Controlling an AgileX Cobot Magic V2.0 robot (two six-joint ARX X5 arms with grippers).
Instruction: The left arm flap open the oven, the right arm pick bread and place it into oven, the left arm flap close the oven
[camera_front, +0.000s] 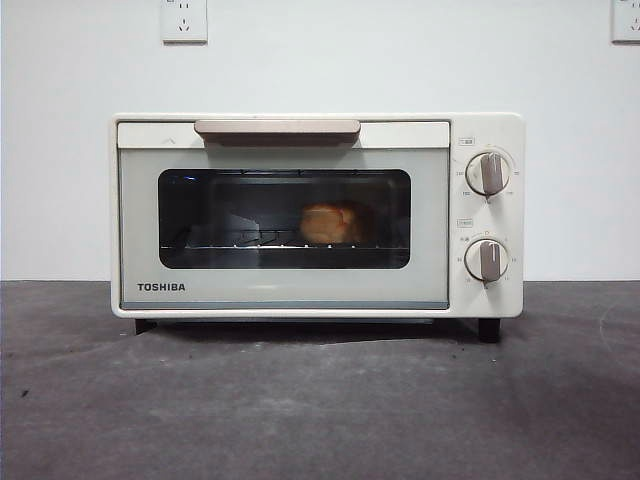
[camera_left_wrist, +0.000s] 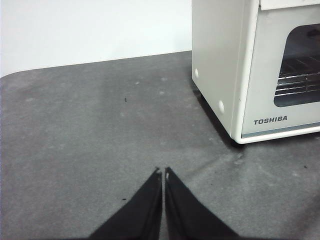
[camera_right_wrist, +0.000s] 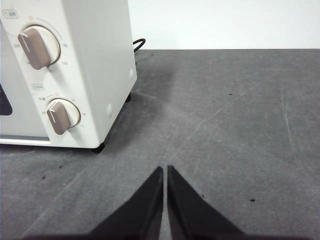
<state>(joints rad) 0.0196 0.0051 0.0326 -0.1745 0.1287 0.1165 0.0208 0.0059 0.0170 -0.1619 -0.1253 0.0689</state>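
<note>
The cream-white TOSHIBA oven stands in the middle of the table with its glass door closed and its beige handle at the top. Through the window I see the golden bread resting on the wire rack inside. My left gripper is shut and empty over the dark table, off the oven's left side. My right gripper is shut and empty too, off the oven's knob side. Neither arm shows in the front view.
Two grey-brown knobs sit on the oven's right panel. A black cable runs behind the oven. The white wall carries sockets. Dark grey tabletop spreads in front of the oven.
</note>
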